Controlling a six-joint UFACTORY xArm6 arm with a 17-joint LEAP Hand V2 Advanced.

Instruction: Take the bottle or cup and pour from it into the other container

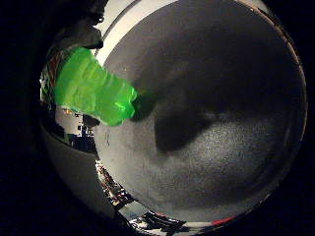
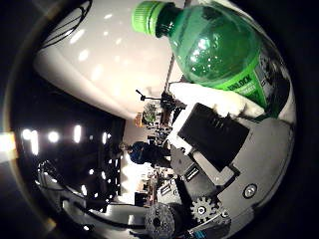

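A green plastic bottle (image 2: 221,48) with a green cap (image 2: 150,15) fills much of the right thumb side palm view, close to the palm. White and black fingers (image 2: 211,112) of my right hand (image 2: 214,149) lie curled against its side. In the right little finger side palm view the bottle (image 1: 94,87) shows bright green, held above a grey table (image 1: 226,88), and throws a shadow (image 1: 187,126) on it.
The table's pale rim (image 1: 123,25) runs past the bottle. The thumb side view looks out at a white wall (image 2: 90,60) and a dark room with lamps (image 2: 75,134) and clutter (image 2: 150,154) far off.
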